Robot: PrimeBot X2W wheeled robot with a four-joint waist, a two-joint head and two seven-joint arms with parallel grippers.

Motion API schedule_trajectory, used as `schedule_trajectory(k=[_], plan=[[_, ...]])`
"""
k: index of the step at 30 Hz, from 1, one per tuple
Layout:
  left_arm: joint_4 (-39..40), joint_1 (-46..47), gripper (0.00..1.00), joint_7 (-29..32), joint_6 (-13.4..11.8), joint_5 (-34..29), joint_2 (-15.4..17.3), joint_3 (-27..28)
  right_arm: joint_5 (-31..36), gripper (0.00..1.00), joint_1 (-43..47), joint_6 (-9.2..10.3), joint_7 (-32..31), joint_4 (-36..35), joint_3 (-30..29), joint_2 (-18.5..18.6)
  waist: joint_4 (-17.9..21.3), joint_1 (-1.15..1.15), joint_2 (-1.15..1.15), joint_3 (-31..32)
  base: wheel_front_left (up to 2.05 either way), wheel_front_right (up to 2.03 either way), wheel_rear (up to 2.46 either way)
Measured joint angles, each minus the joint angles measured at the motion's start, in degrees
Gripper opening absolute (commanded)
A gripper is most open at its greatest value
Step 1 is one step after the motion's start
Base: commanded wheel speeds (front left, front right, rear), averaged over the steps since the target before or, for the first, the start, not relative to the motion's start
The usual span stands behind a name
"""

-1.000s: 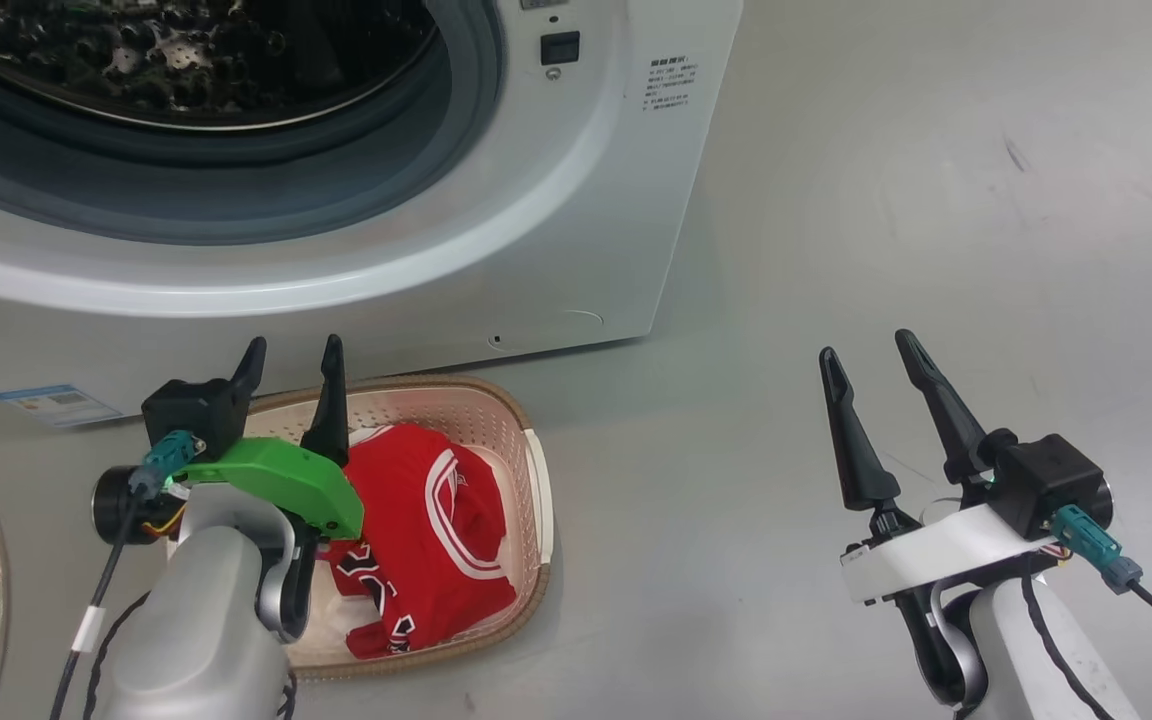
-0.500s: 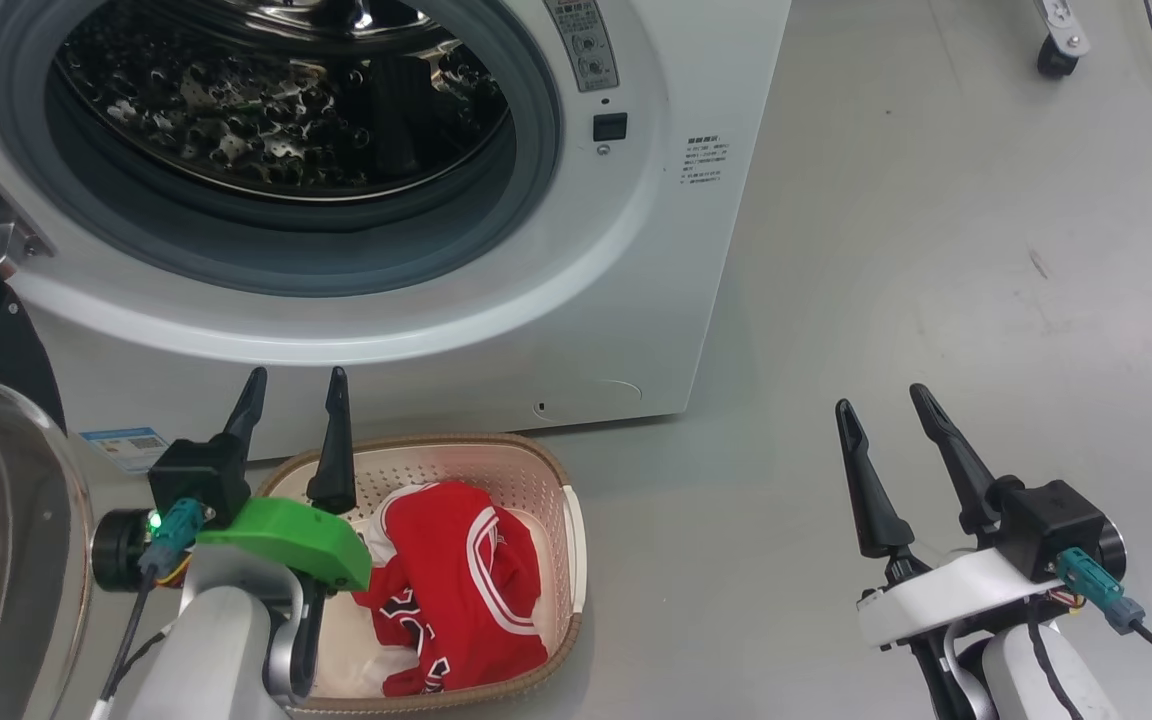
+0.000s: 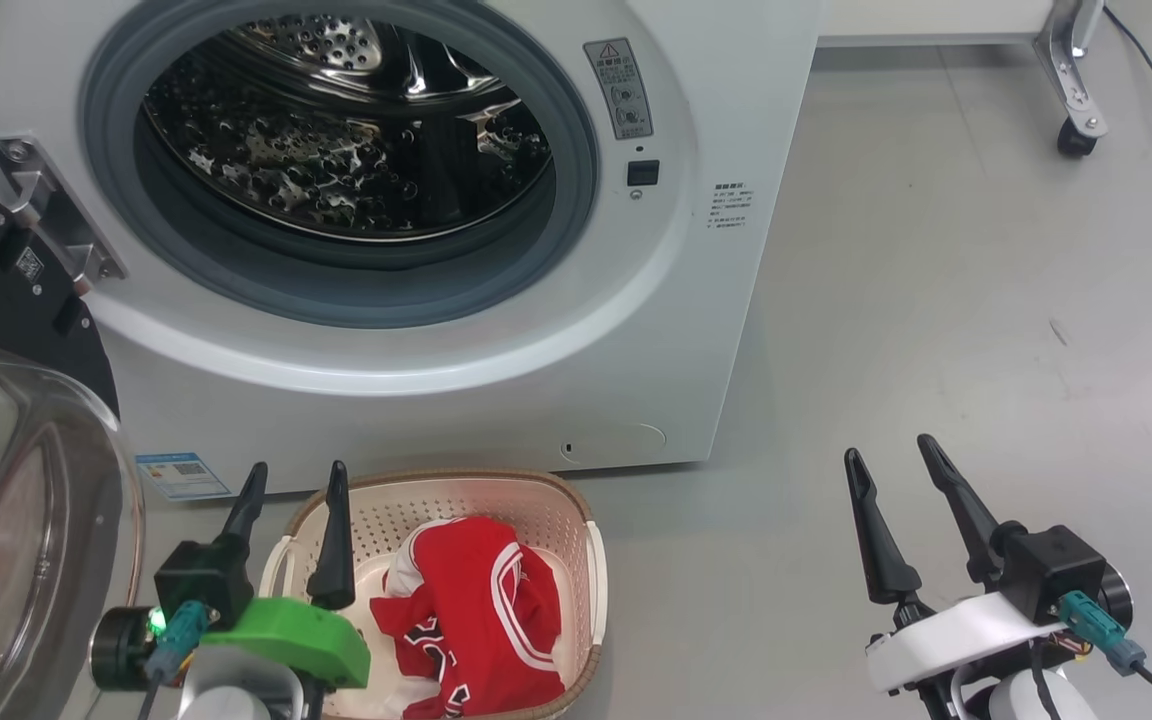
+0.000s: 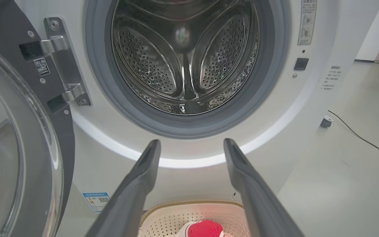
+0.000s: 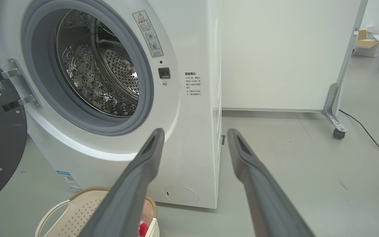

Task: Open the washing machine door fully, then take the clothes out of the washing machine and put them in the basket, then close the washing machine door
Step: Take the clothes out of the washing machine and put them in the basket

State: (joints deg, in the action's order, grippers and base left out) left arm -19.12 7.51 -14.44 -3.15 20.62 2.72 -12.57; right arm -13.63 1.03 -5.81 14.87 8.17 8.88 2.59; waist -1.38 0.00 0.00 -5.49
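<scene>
The clothes (image 3: pixel 476 610) lay bundled in the basket (image 3: pixel 436 500), which stood on the floor (image 3: pixel 936 300) just in front of the washing machine (image 3: pixel 696 300). The drum (image 3: pixel 336 150) looked empty as far as we could see into it, so we judged that only the closing was left. The washing machine door (image 3: pixel 26 450) stood swung wide at the left on its hinge (image 3: pixel 56 210).

Our left jaws hung parted and empty over the far left corner of the basket, close beside the door's glass. Our right jaws, likewise parted and holding nothing, hovered above bare floor well to the right.

To close it well, we reckoned the left arm should get behind the door's free edge, far from the hinge. From there it should push the door round its arc towards the latch slot (image 3: pixel 642 172), keeping clear of the basket. It should press until the rim seated against the grey gasket (image 3: pixel 356 300). A push on the bulging glass would likely slip.
</scene>
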Motion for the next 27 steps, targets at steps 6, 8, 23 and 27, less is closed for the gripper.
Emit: schedule_trajectory(k=[6,8,23,27], plan=[[2.7,-3.2,1.0,0.0,-0.1,-0.6,0.0,-0.7,0.0,1.0,1.6,0.43,0.0,-0.2,0.2,0.0,-0.1,0.0,0.0,1.4,0.0,0.0,0.0],[3.4,-4.2,1.0,0.0,-0.1,-0.6,0.0,-0.8,0.0,1.0,2.4,0.44,0.0,-0.2,0.3,0.0,-0.1,0.0,0.0,1.9,0.0,0.0,0.0],[8.6,-8.9,1.0,0.8,-0.6,-1.1,0.5,-1.7,-0.3,1.0,4.5,1.79,0.0,-1.4,1.4,-0.1,0.4,0.0,0.0,3.1,0.0,0.0,0.0],[9.1,-9.4,1.0,1.3,-0.8,-1.7,1.0,-1.8,-0.5,1.0,4.6,1.88,0.0,-1.7,1.7,-0.1,0.6,0.0,0.0,3.2,0.0,0.0,0.0]])
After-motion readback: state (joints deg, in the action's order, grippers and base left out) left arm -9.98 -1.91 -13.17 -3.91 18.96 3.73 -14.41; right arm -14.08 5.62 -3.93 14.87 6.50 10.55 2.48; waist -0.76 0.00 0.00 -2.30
